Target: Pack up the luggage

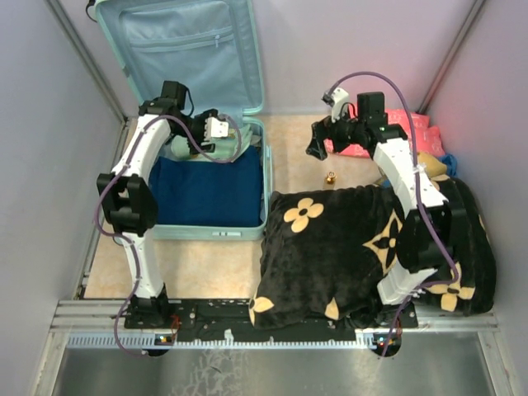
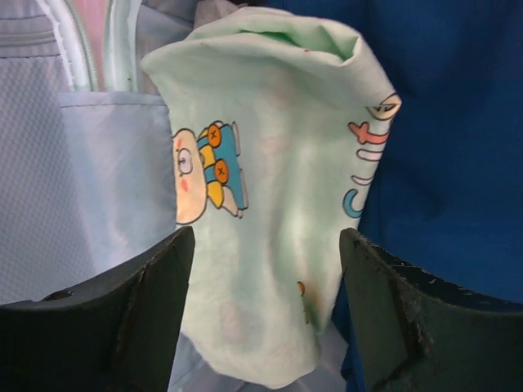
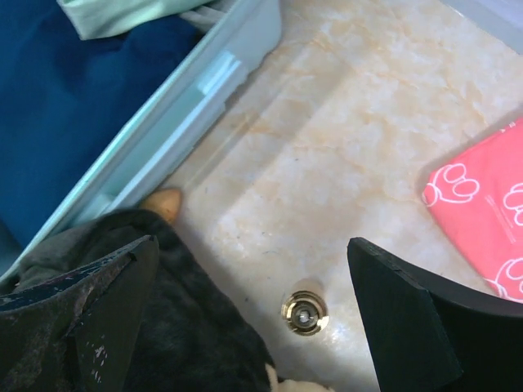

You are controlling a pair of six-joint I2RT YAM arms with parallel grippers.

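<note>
Inside the luggage [image 1: 206, 233], left gripper [image 2: 267, 245] gapes over "Cli" cloth [image 2: 278, 139]; right gripper [image 3: 252, 261] gapes empty outside.

**Hard shell, soft cloth, polished stone look**

The pale mint-blue hard-shell suitcase [image 1: 216, 233] at upper left of the top view is smooth moulded plastic with a faint sheen. Its light blue-grey lining [image 1: 177, 41] is thin woven fabric. Inside lie a matt navy blue cloth [image 1: 206, 194] and a soft pale green cartoon-printed cloth [image 2: 278, 163]. The black blanket with tan flower motifs [image 1: 330, 247] looks deep-piled and plush. The beige marbled tabletop [image 3: 351, 147] is smooth and slightly glossy. A small round brass-coloured metal piece [image 3: 305, 313] shines. The pink paw-print item [image 3: 486, 220] looks matt. Both wrist views show matt black fingers [image 2: 122, 318], scuffed at the edges.
</note>
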